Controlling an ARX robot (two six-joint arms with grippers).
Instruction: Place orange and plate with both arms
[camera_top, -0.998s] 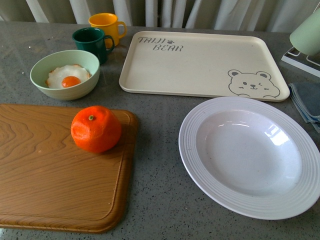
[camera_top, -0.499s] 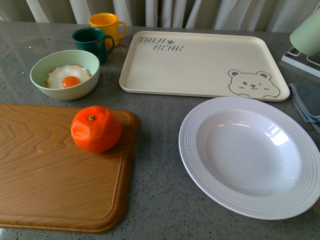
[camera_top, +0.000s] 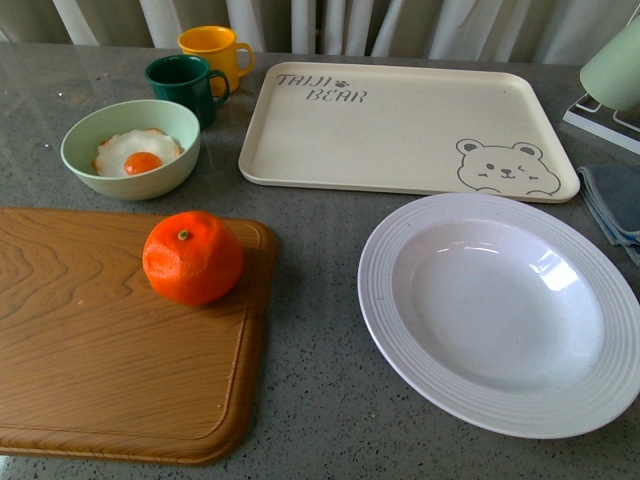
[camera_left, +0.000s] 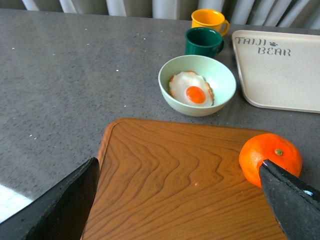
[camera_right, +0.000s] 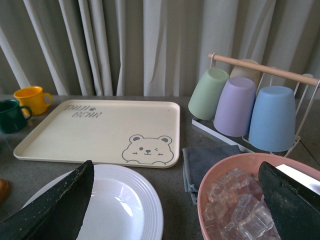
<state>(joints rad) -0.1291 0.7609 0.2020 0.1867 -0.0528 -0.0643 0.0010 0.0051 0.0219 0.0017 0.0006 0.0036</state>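
The orange (camera_top: 192, 257) rests on the right part of a wooden cutting board (camera_top: 90, 350); its green stem dot faces up. To its right the white ribbed plate (camera_top: 500, 310) lies empty on the grey counter. Neither arm shows in the front view. In the left wrist view my left gripper (camera_left: 180, 200) hangs open over the board, with the orange (camera_left: 267, 155) just beyond one fingertip and nothing between the fingers. In the right wrist view my right gripper (camera_right: 175, 210) is open above the plate (camera_right: 130, 210) edge and a pink bowl.
A cream bear tray (camera_top: 400, 125) lies behind the plate. A pale green bowl with a fried egg (camera_top: 130, 150), a dark green mug (camera_top: 183, 85) and a yellow mug (camera_top: 213, 52) stand back left. A pink bowl of ice cubes (camera_right: 245, 200), grey cloth (camera_right: 202, 165) and cup rack (camera_right: 250, 107) sit right.
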